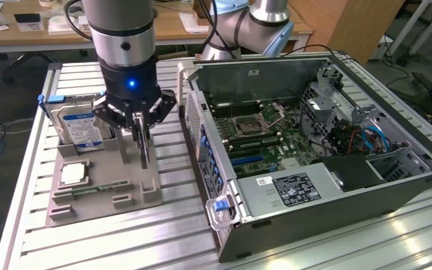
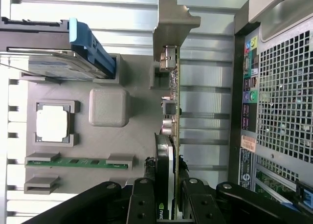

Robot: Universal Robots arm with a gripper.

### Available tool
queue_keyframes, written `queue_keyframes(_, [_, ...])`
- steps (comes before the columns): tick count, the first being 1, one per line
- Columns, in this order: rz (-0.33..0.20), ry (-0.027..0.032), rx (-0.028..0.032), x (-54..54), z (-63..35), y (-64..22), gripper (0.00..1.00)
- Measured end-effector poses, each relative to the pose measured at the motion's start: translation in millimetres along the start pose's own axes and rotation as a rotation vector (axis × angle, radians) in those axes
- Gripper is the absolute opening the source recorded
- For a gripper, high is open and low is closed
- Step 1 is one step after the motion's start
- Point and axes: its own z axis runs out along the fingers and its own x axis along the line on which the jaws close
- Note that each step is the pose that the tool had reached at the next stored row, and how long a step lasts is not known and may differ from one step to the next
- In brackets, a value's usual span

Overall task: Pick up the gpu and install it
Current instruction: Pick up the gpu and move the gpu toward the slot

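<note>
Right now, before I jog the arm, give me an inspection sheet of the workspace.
Surface: slotted aluminium table, bearing a grey plastic parts holder.
Job's things: thin dark graphics card with pale metal bracket, held up in the claw above the holder; open dark computer case beside the holder.
Clutter: silver hard drive with blue-white label, square silver processor chip, green memory stick, all in the holder.
Claw: black claw shut on the graphics card.
Cables: blue cables inside the case.
Surroundings: wooden desk, second grey robot arm behind the case.
</note>
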Motion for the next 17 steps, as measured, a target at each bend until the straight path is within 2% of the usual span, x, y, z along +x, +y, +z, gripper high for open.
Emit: queue_keyframes(17, [0.000, 0.0000, 0.0000, -0.1, -17.9, 1.1, 0.27])
